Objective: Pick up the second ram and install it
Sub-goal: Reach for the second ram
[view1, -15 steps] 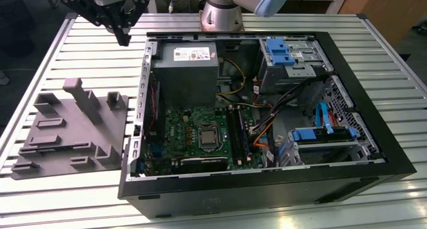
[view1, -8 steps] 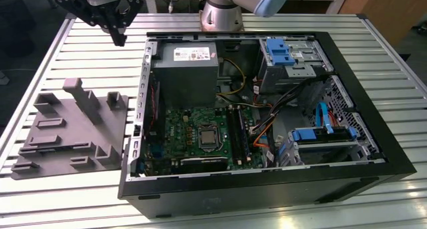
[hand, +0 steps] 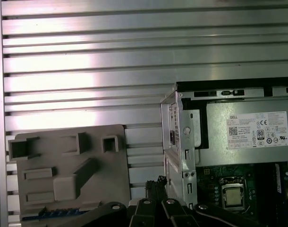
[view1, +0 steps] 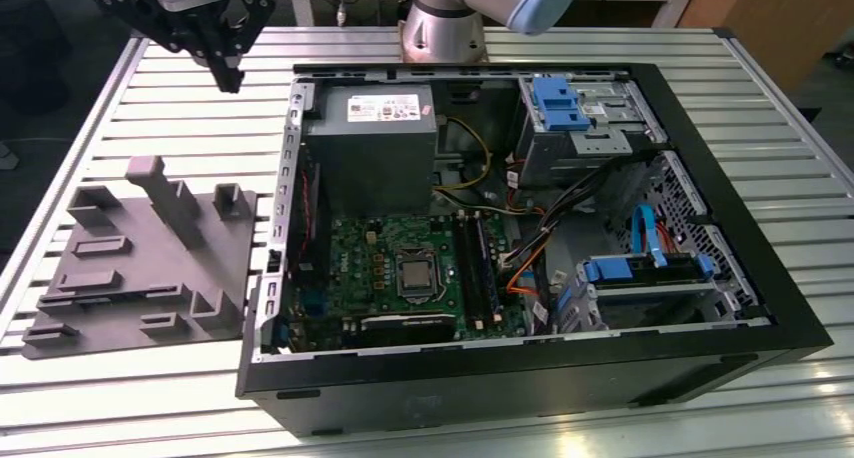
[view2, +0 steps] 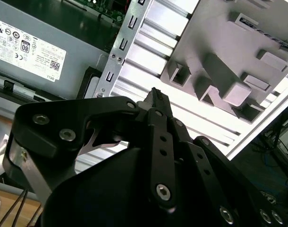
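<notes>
Exterior view: where's the gripper (view1: 230, 78)?
— Fingers together, empty, 11 o'clock of the case (view1: 534, 378). The ram (hand: 59, 213) is likely the first wrist view's bluish strip on the holder (view1: 120, 313) at 7 o'clock. Light, stiff, fragile; pinch its edges.

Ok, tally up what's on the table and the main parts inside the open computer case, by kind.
Open computer case: 1
Grey fixture block: 1
Robot hand: 1
Power supply: 1
Motherboard: 1
Processor: 1
Blue drive brackets: 2
Total: 8
</notes>
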### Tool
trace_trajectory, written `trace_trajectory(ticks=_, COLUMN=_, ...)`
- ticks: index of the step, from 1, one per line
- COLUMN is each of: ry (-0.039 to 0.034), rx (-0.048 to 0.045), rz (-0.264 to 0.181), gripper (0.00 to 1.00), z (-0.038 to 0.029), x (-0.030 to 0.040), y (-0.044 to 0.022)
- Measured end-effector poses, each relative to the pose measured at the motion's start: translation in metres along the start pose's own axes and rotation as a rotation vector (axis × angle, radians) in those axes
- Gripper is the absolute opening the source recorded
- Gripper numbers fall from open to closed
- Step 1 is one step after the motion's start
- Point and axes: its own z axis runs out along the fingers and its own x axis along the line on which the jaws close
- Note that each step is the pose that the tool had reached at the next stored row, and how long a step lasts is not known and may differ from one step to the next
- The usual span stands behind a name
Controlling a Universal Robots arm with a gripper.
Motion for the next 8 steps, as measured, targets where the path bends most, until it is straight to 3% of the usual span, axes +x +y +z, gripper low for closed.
trace_trajectory(ticks=8, ry=-0.0001, rx=-0.0002, rz=0.0, gripper=0.11, z=-0.0003, x=0.0088, y=-0.0009)
